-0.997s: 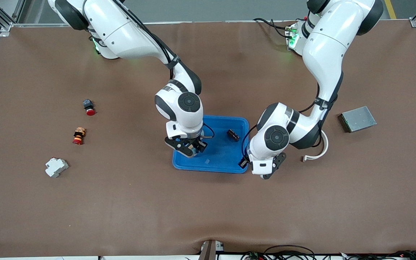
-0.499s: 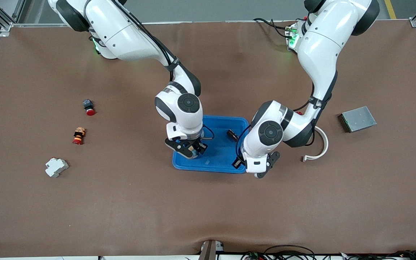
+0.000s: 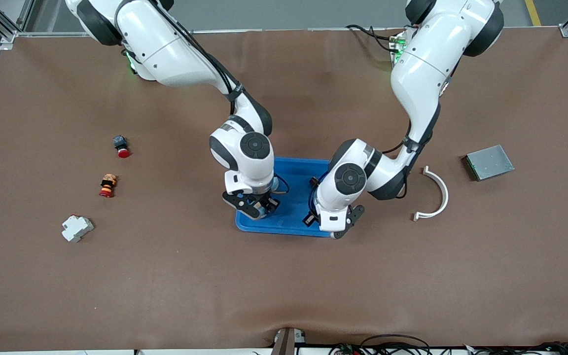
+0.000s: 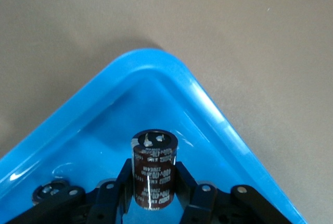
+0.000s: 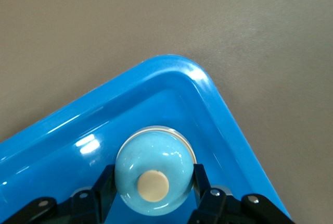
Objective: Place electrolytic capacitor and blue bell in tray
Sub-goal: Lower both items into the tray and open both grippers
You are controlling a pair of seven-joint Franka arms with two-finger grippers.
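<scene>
A bright blue tray (image 3: 295,170) lies mid-table. My left gripper (image 3: 332,225) is over the tray's camera-side corner at the left arm's end. It is shut on the electrolytic capacitor (image 4: 153,168), a dark brown cylinder with white print held between the black fingers (image 4: 115,193) above the tray floor (image 4: 104,130). My right gripper (image 3: 256,208) is over the neighbouring corner at the right arm's end. It is shut on the blue bell (image 5: 152,176), a pale blue dome with a cream knob, inside the tray rim (image 5: 171,62). In the front view both parts are hidden under the hands.
A small black part (image 4: 49,191) lies in the tray. On the mat at the left arm's end lie a white curved piece (image 3: 417,215) and a grey metal box (image 3: 488,161). At the right arm's end sit a red-capped button (image 3: 121,146), an orange-red part (image 3: 108,185) and a white block (image 3: 77,228).
My left arm has swung toward the right arm's end, carrying the capacitor from the tray's edge to over its inside. The right gripper has barely shifted.
</scene>
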